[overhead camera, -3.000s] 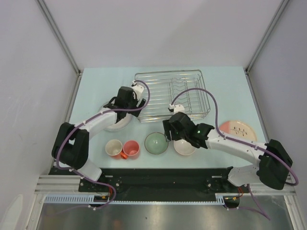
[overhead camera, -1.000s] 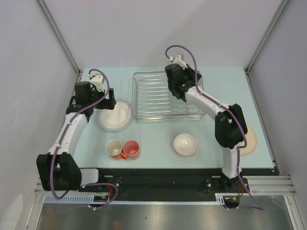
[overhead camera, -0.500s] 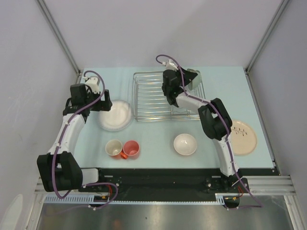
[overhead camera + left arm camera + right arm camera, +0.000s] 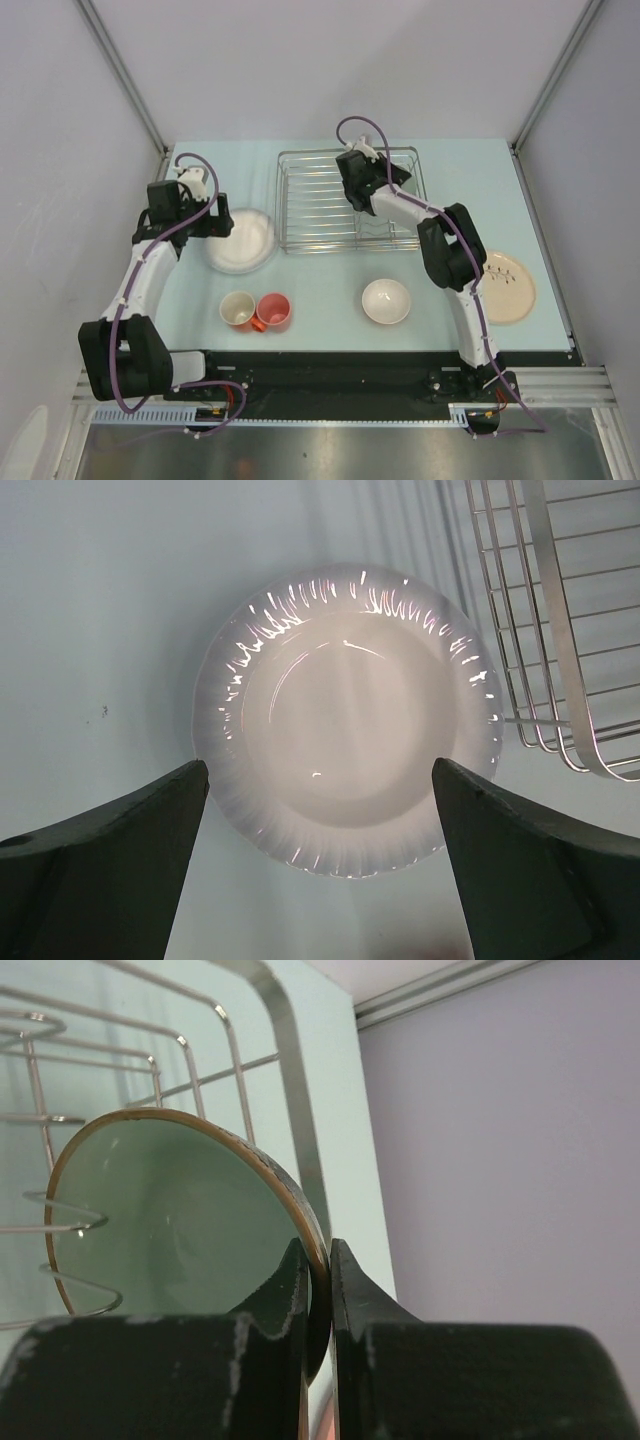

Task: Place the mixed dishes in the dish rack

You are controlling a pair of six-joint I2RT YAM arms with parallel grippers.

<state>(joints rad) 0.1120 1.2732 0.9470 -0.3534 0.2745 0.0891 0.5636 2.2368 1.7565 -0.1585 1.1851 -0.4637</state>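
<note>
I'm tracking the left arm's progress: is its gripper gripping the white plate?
No: the left gripper is open over the white plate, its fingers spread wide apart and clamping nothing.

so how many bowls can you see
2: a white bowl on the table, front right of centre, and a green bowl pinched in the right tool at the rack. None looks hidden.
</note>
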